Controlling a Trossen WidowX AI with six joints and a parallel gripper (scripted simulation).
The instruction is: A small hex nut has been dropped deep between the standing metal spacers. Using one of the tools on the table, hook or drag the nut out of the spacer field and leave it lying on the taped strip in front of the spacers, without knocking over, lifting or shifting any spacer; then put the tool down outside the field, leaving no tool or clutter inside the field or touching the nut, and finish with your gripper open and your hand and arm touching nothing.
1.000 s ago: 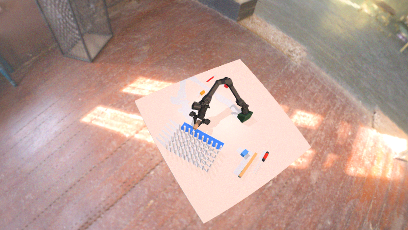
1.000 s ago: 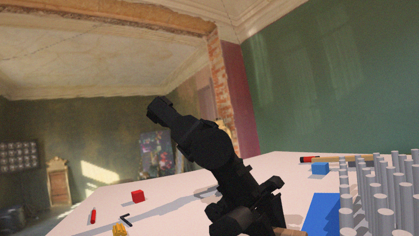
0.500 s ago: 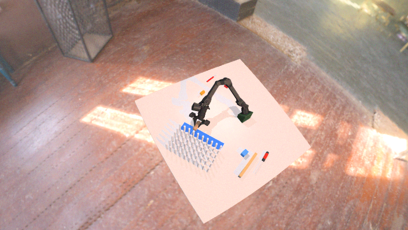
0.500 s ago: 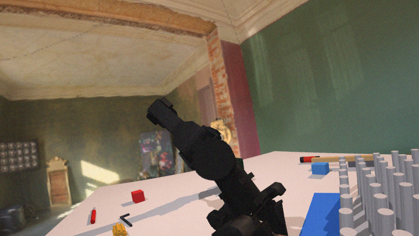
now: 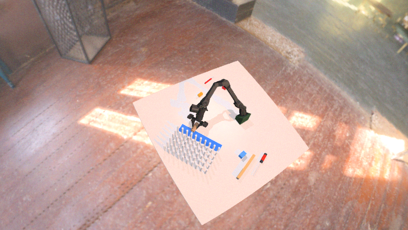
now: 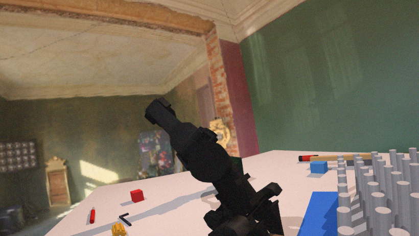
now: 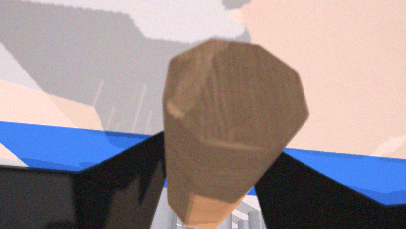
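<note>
My gripper (image 5: 196, 125) is shut on a wooden-handled tool (image 5: 194, 128) (image 7: 234, 100), above the edge of the blue taped strip (image 5: 210, 140) (image 6: 318, 211) (image 7: 60, 149). The tool's handle end faces the wrist camera. Its far end points down towards the spacers and is hidden, so I cannot tell its shape or what it touches. The grey metal spacers (image 5: 188, 151) (image 6: 382, 222) (image 7: 254, 219) stand upright in rows behind the strip. The hex nut is not visible in any view.
A blue block (image 5: 242, 154) (image 6: 319, 167), a long orange stick (image 5: 246, 167) and a red-black screwdriver (image 5: 263, 158) lie beside the field. Across the table are a red cube (image 5: 223, 87) (image 6: 136, 195), a red pen-like tool (image 5: 208, 80) (image 6: 92, 215), a yellow ridged piece (image 5: 200, 94) (image 6: 118, 229) and a black hex key (image 6: 125, 220).
</note>
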